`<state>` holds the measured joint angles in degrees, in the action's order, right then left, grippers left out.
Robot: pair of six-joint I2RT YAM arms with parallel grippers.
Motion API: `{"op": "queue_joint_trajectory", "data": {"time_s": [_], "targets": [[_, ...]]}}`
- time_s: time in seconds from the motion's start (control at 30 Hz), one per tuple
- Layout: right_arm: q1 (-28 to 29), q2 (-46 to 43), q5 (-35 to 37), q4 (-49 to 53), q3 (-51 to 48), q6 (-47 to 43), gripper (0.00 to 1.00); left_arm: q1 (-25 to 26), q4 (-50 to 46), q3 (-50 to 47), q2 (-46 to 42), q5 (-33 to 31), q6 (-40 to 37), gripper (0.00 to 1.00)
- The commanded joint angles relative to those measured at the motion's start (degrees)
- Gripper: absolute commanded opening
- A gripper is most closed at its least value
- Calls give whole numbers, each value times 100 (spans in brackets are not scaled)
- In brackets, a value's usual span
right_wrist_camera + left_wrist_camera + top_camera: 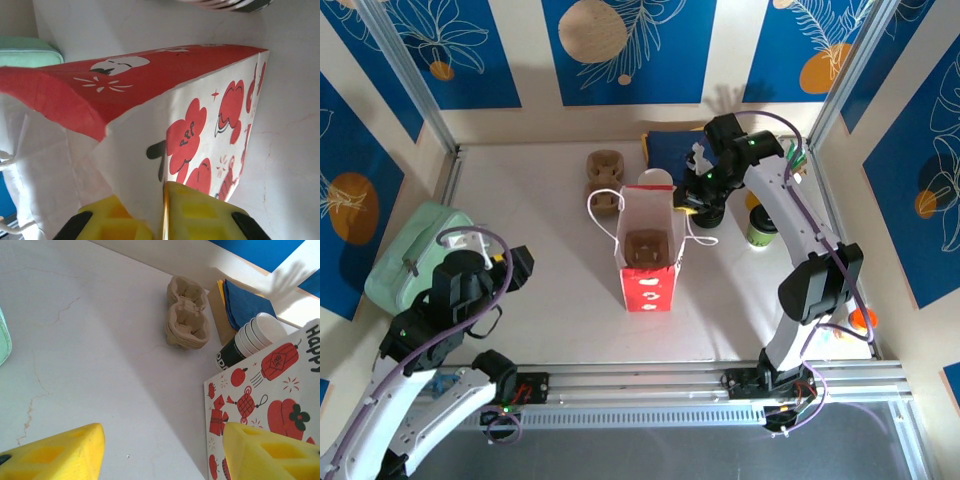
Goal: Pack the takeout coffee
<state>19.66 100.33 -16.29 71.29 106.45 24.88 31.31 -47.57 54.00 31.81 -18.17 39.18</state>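
Pale, faintly cracked tabletop [540, 300] walled by blue leaf-print panels [660, 85]. Left tool [162, 445] spread, empty. Right tool [159, 200] pinching the rim of the paper bag [647, 280]. Takeout coffee [761, 228] stands upright near the bag's right.

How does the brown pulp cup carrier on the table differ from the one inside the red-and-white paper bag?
The brown pulp cup carrier on the table lies in the open, behind the red-and-white paper bag; the carrier inside the bag is walled in. The first shows two wells, the second one. Both are brown moulded pulp.
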Motion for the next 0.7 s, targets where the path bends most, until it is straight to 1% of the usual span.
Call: {"op": "queue_joint_trajectory", "data": {"time_s": [0.0, 0.2, 0.27, 0.37, 0.53, 0.6, 0.67], "targets": [[-20, 62, 65, 167, 240, -211, 19, 44, 21, 93, -12, 50, 39, 64], [-33, 218, 168, 251, 519, -308, 21, 48, 7, 71, -78, 136, 2, 64], [-25, 263, 196, 321, 663, -321, 24, 49, -30, 84, -66, 153, 15, 64], [-32, 258, 332, 448, 871, -335, 31, 43, -59, 87, -88, 140, 2, 64], [-16, 125, 911, 819, 1266, -195, 47, 44, -37, 117, -71, 114, -113, 64], [-14, 20, 1219, 969, 1390, -109, 51, 50, -4, 137, -45, 89, -240, 65], [-23, -85, 1477, 1144, 1499, -23, 53, 50, 86, 152, -22, 125, -478, 67]]}}
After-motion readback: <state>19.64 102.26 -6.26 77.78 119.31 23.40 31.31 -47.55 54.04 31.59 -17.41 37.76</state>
